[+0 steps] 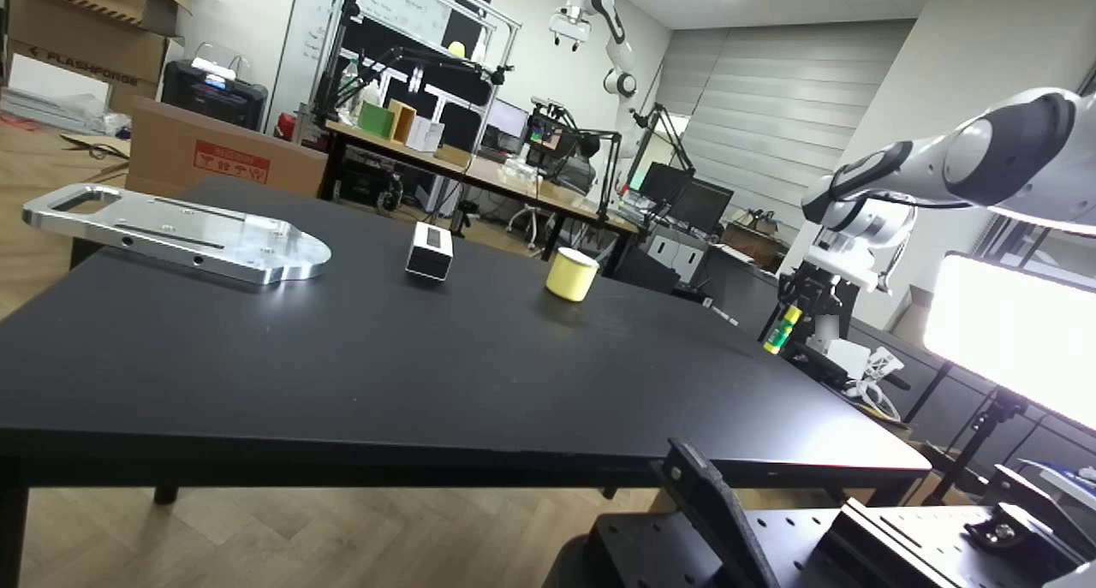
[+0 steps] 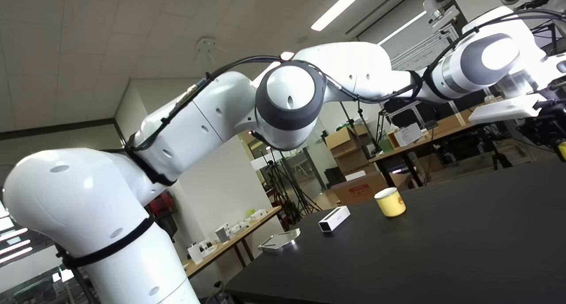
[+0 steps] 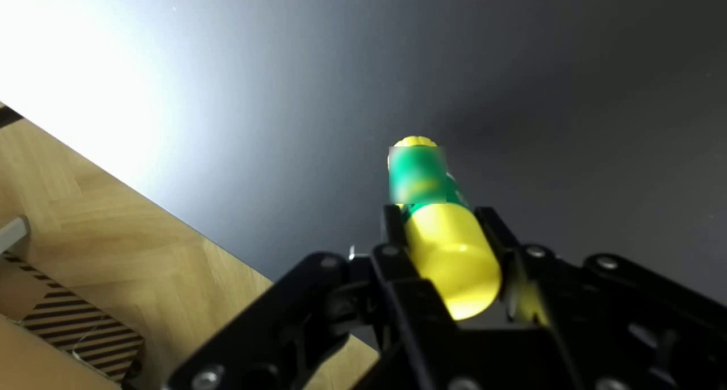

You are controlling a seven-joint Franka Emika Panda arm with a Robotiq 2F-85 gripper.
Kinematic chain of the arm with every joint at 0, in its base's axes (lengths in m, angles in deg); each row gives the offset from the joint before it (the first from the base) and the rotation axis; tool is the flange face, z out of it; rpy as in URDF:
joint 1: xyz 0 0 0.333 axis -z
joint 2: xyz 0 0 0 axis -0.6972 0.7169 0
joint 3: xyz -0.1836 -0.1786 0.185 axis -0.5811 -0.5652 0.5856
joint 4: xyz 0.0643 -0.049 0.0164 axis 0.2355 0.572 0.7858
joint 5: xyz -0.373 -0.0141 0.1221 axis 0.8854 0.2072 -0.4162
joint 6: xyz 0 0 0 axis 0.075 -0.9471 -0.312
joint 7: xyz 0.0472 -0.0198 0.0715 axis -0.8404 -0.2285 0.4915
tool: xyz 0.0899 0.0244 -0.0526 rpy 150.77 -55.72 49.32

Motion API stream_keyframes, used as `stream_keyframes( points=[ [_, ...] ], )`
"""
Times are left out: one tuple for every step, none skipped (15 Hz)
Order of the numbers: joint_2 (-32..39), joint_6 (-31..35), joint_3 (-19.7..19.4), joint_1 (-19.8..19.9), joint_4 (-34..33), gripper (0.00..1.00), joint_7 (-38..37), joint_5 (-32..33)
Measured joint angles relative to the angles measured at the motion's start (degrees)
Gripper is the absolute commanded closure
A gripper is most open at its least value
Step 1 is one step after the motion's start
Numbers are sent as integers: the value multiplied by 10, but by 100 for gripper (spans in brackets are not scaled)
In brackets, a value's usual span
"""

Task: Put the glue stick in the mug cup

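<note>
I can follow the white arm (image 2: 289, 94) at length in an exterior view, beginning far left of the gripper (image 3: 440, 217) and reaching over to it. Next, in both exterior views, three things rest on the dark tabletop (image 1: 385, 357), all left of the gripper as I look. A flat silver plate (image 1: 184, 221) lies farthest from it. A small black-and-white box (image 1: 430, 252) sits nearer. Nearest of the three, though well apart from the gripper, the mug cup (image 1: 571, 277) stands upright, pale yellow with a white rim; only in an exterior view can I see the orange print (image 2: 400, 200) on its side.

The wrist view alone looks down past the gripper, and to the left there I see the tabletop's edge, wooden floor (image 3: 170, 271) beyond it and a piece of striped cardboard (image 3: 85, 327). In the middle, the black fingers (image 3: 393, 226) are clamped on the glue stick (image 3: 446, 237), yellow at both ends and green between, a blurred patch covering part of it. An exterior view shows the stick pointing down below the gripper, while at the right edge of an exterior view only a yellow sliver (image 2: 562, 149) of it shows. Right of the gripper, an exterior view alone has a bright light panel (image 1: 1015, 340)
</note>
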Motion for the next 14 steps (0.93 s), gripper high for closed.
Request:
stream_keyframes(
  points=[
    [-7, 0, 3, -4, -3, 91, 2, 0],
    [-15, 1, 5, -10, -6, 91, 8, 0],
    [-25, 3, 6, -18, -8, 91, 16, 1],
    [-36, 7, 6, -28, -10, 91, 28, 2],
    [-46, 13, 6, -39, -11, 91, 40, 2],
    [-56, 18, 6, -53, -11, 91, 52, 2],
    [-66, 23, 7, -67, -11, 91, 64, 2],
    [-75, 27, 9, -83, -10, 91, 76, 2],
    [-83, 28, 12, -98, -10, 91, 88, 2],
    [-89, 28, 16, -113, -9, 91, 103, 2],
    [-94, 28, 20, -128, -7, 91, 118, 2],
    [-99, 28, 24, -142, -3, 91, 135, 2],
    [-102, 28, 29, -154, 2, 91, 154, 2],
    [-106, 27, 35, -166, 8, 91, 174, 2]
  ],
)
